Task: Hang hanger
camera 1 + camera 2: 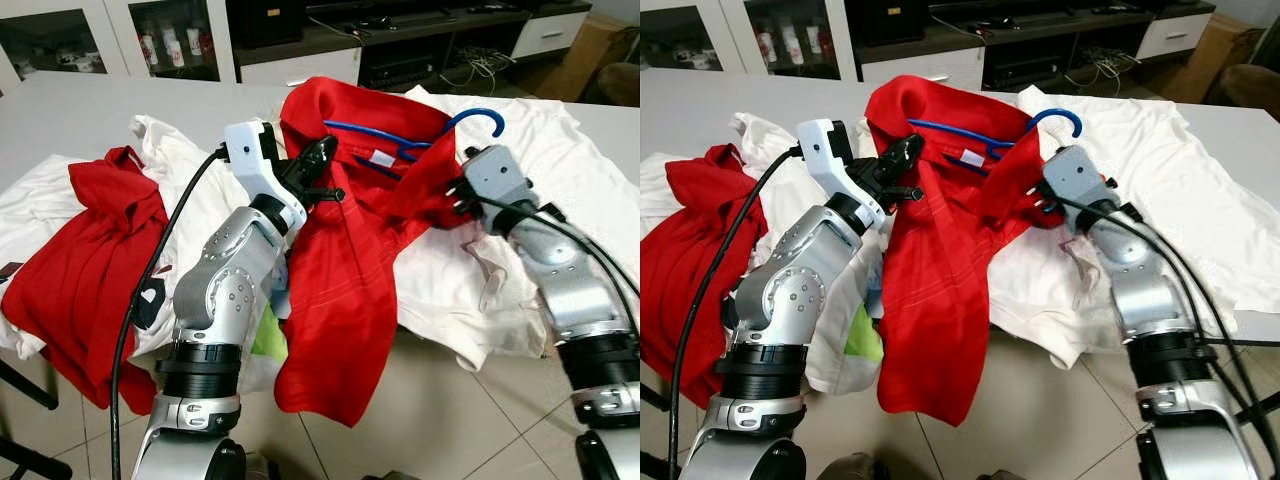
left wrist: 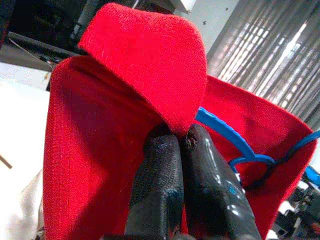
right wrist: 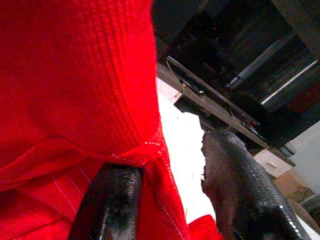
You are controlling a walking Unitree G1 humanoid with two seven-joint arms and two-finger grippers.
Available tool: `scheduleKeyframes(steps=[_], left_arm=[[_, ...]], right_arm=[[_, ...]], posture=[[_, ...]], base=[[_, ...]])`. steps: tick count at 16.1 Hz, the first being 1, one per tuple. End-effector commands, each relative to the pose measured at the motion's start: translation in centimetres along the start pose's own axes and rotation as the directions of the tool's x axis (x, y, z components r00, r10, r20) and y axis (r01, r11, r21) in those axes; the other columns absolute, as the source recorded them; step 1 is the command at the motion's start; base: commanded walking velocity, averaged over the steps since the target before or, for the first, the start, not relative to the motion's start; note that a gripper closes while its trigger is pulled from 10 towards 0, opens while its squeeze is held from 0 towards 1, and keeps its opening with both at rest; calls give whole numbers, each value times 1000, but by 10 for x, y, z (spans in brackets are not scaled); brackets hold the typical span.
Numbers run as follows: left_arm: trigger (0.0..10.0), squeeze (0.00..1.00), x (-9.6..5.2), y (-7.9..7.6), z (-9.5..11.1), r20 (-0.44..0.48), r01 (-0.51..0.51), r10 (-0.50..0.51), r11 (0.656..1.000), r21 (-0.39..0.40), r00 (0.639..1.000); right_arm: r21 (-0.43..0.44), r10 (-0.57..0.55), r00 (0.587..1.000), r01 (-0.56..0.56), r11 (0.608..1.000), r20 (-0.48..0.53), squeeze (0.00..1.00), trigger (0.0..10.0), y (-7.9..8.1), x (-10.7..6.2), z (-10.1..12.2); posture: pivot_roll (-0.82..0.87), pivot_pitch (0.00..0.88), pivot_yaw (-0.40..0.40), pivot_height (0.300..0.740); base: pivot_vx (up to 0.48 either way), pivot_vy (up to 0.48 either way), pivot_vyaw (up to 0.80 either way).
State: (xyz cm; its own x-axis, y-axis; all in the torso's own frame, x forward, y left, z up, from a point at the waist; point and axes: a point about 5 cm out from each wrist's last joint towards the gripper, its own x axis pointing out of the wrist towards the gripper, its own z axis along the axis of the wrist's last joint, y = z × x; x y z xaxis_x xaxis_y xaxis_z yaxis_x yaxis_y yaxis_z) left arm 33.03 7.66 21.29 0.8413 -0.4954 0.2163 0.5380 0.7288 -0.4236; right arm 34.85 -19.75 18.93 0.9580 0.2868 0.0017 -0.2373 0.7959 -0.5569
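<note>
Your left gripper [image 1: 322, 160] is pinching one side of the red shirt's [image 1: 340, 250] collar, blue hanger [image 1: 400, 140] sitting inside it toward the tabletop's [image 1: 60, 110] far side. Your right gripper [image 3: 170, 195] is sitting fingers apart, one finger pressing the shirt's other shoulder.

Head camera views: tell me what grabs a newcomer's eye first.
A red polo shirt drapes over the table edge among white clothes, with a blue hanger tucked in its collar. The left gripper pinches one side of the collar, while the right gripper straddles the shirt's other shoulder.
</note>
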Motion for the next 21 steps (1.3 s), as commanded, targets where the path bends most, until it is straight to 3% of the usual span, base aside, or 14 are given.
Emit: scheduleKeyframes(steps=[1, 3, 6, 8, 12, 13, 14, 16, 17, 18, 21], left_arm=[[0, 0, 2, -4, 0, -2, 15, -15, 1000, 10, 1000], [0, 0, 2, -3, 1, -4, 16, -16, 1000, 13, 1000], [0, 0, 3, -5, 0, -8, 20, -20, 1000, 13, 1000], [0, 0, 3, -5, 0, -9, 20, -20, 1000, 13, 1000], [0, 0, 4, -4, 0, -6, 15, -15, 1000, 12, 1000], [0, 0, 4, -3, 0, -6, 14, -14, 1000, 12, 1000], [0, 0, 4, -3, 0, -5, 12, -12, 1000, 12, 1000], [0, 0, 4, -3, 0, -5, 11, -11, 1000, 13, 1000], [0, 0, 4, -3, 0, -5, 12, -12, 1000, 14, 1000], [0, 0, 5, -3, 0, -6, 14, -14, 1000, 14, 1000], [0, 0, 6, -3, 1, -5, 16, -16, 1000, 15, 1000]], right_arm=[[17, 24, 1000, -24, 1000, 19, 0, 10000, 0, -4, 2], [17, 53, 998, -53, 998, 32, 0, 10000, -1, -10, 1], [74, -36, 997, 31, 997, 63, 0, 10000, -15, -11, 8], [79, -31, 996, 25, 997, 80, 0, 10000, -12, -10, 12], [237, -107, 988, 78, 968, 112, 0, 10000, -21, -10, 17], [263, -110, 988, 78, 962, 112, 957, 10000, -22, -10, 17], [307, -105, 987, 63, 950, 125, 1000, 10000, -22, -12, 17], [315, -84, 986, 36, 949, 142, 1000, 10000, -19, -14, 20], [307, -70, 985, 19, 951, 156, 773, 10000, -18, -15, 21], [318, -44, 981, -19, 948, 189, 0, 10000, -17, -18, 25], [315, 0, 970, -78, 946, 242, 0, 10000, -18, -25, 31]], posture=[[75, 0, 5, 740], [76, 0, 8, 740], [71, 0, 11, 740], [71, 0, 11, 740], [73, 0, 5, 740], [72, 0, 6, 740], [72, 0, 6, 740], [71, 0, 9, 740], [67, 0, 12, 740], [67, 0, 12, 740], [66, 0, 16, 740]], base=[[0, 0, 0], [0, 0, 0], [0, 0, 0], [0, 0, 0], [0, 0, 0], [0, 0, 0], [0, 0, 0], [0, 0, 0], [0, 0, 0], [0, 0, 0], [0, 0, 0]])
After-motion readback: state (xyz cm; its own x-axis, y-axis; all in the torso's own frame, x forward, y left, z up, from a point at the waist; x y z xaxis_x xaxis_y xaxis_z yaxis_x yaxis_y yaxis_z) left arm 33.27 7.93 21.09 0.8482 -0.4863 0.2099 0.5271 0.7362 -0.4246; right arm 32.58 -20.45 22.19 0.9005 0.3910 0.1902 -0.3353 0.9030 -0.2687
